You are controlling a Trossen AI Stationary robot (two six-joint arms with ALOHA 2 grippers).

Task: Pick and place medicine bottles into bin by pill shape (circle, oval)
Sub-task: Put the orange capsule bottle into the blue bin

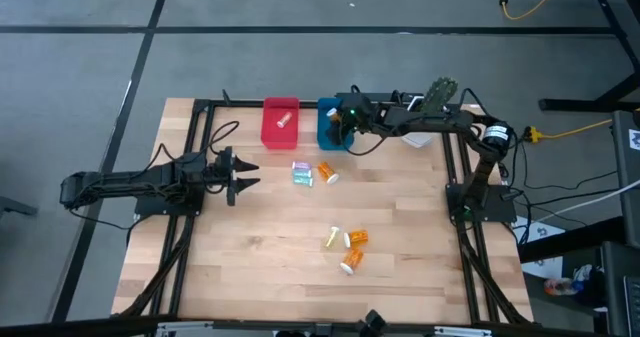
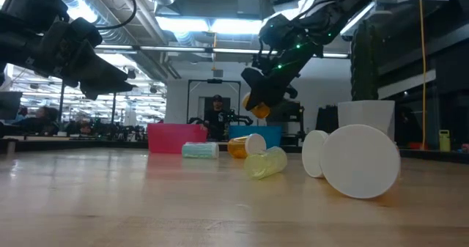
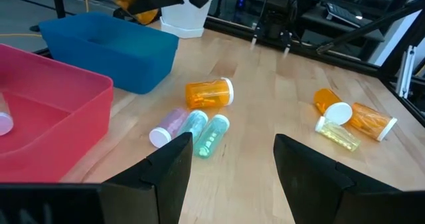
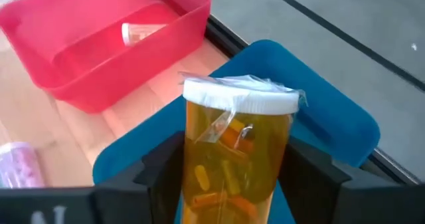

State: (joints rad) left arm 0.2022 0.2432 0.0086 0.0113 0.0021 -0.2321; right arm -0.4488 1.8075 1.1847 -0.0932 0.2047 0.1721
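Right gripper (image 1: 337, 123) sits above the blue bin (image 1: 327, 135) at the far edge of the table, an orange bottle (image 4: 236, 151) with a white cap standing upright between its fingers (image 4: 163, 171); both fingers flank the bottle sides, but whether they press it or have just let go I cannot tell. In the low view the same orange bottle (image 2: 256, 106) hangs under the gripper, clear above the bin rim. Oval and capsule-like pills show through the bottle wall. Red bin (image 1: 280, 123) is just beside the blue one, on its left, with one small clear bottle (image 4: 141, 30) lying in it. Left gripper (image 1: 243, 175) waits over the left part of the table, jaws wide apart, holding nothing, touching nothing. On the table near the bins: an orange bottle on its side (image 3: 209, 93), with a pink-tinted bottle (image 3: 170, 125) and two teal-tinted bottles (image 3: 211, 135) lying side by side next to it. Farther toward the front edge, another cluster: two orange bottles (image 1: 355, 239) and a yellow-tinted one (image 1: 332, 239), all lying down, close together. White pot (image 1: 420, 135) with green cactus (image 1: 440, 91) stands to the right of the blue bin.
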